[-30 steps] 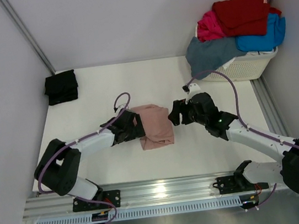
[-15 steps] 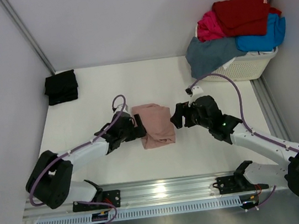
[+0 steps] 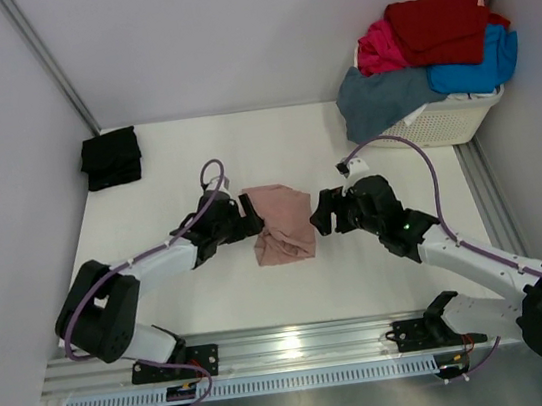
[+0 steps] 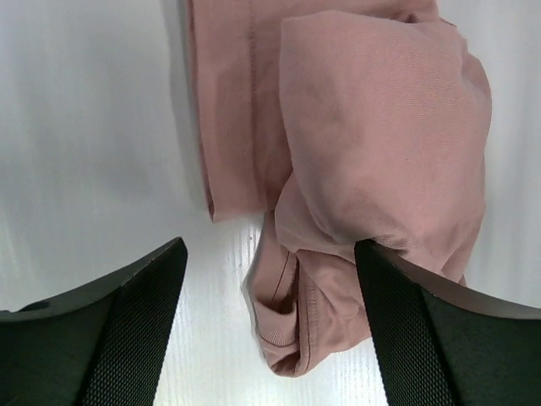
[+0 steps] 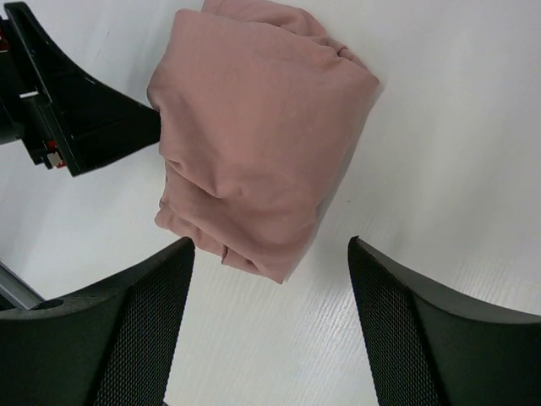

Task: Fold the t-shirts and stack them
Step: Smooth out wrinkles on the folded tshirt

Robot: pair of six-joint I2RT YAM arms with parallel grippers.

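left gripper [image 3: 250,216] jaws wide, straddling the left edge of the dusty-pink tee [image 3: 282,227]; fabric laps one finger, nothing pinched. right gripper [image 3: 321,213] also wide, just beside the tee's right edge. The tee is soft knit in a lumpy folded bundle, stitched hem showing, mid-table [image 3: 167,182]. black tee [image 3: 110,157] lies folded flat at far left. white slatted basket [image 3: 452,124] at far right is heaped with red tee [image 3: 438,23], magenta tee [image 3: 380,46] and bright-blue tee [image 3: 479,68]; slate-blue tee [image 3: 382,96] drapes over its rim.
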